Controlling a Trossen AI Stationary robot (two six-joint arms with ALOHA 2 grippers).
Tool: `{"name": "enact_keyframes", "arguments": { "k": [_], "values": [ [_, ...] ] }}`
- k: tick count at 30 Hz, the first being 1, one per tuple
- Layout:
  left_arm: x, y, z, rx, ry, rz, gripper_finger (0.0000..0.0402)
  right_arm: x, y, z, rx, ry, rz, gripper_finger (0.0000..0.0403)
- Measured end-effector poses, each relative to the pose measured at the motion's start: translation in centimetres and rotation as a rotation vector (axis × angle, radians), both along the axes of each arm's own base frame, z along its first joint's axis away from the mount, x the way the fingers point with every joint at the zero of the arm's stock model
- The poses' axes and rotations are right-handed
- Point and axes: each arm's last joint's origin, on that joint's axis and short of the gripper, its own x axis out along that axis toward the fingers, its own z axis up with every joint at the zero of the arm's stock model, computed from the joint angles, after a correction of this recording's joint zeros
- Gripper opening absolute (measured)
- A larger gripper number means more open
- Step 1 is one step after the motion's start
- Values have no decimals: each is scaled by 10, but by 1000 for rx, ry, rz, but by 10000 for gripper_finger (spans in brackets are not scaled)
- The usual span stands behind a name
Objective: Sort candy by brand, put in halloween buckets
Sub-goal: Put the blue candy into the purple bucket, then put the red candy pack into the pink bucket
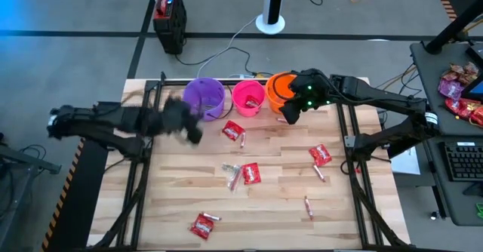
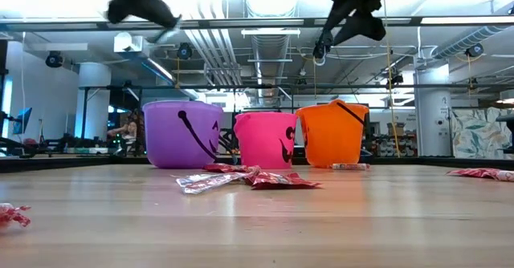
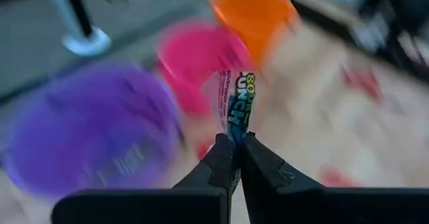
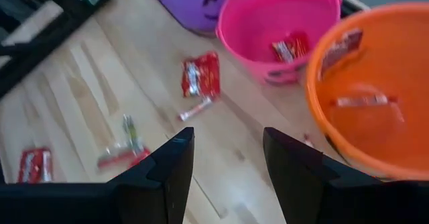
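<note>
- So, starting at the near edge of the table (image 1: 189, 199): a red packet (image 1: 202, 225) lies at the bottom of the high view, with a pink-white stick (image 1: 308, 206) off to its right.
- Mid-frame there's a small cluster: another red packet (image 1: 250, 173) touching a greenish stick (image 1: 230, 168). More red packets sit up and to the right (image 1: 320, 155) and nearer the buckets (image 1: 232, 130).
- Left gripper (image 3: 236, 141) hovers at centre-left of the high view, just beside the purple bucket (image 1: 204, 98). Its fingers are pinched shut on a thin wrapped stick (image 3: 236, 106), held by its lower end with the rest sticking up free.
- Handling guess: these sweets look very light, with crinkly, slippery wrappers. The sticks are narrow and probably flex, so a pinch across the middle seems safer than an end grip. The flat packets would need taking by an edge, since they lie flush on the wood.
- Right gripper (image 4: 224, 163) hangs by the orange bucket (image 1: 280, 90) at upper centre-right, fingers partly open with nothing between them.
- Far row, top centre: purple, pink bucket (image 1: 247, 97), orange, side by side. The right wrist view shows a red packet in the pink one and a couple of sweets in the orange one.
</note>
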Motion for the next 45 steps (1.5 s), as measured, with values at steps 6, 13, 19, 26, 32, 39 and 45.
{"name": "enact_keyframes", "arguments": {
  "k": [6, 13, 19, 26, 32, 39, 45],
  "values": [
    [-4, 99, -12, -42, -31, 130, 0, 7, -3, 0, -18, -35, -27, 171],
    [-10, 155, -36, -167, -17, 38, 0, 11, -5, -4, 25, -29, -70, 171],
    [-2, 164, -50, -164, 49, 8, 1, 15, -6, -8, 71, -26, -118, 171],
    [2, 169, -60, -206, 77, 43, 55, 21, -4, -15, 127, -6, -137, 171],
    [0, 168, -58, -192, 85, 77, 121, 21, 7, -22, 224, 56, -164, 182],
    [-5, 160, -43, -159, 18, 40, 159, 32, 43, -31, 315, 114, -142, 200],
    [-3, 148, -24, -79, -84, -28, 156, 67, 77, -70, 351, 248, -103, 203]
  ]
}}
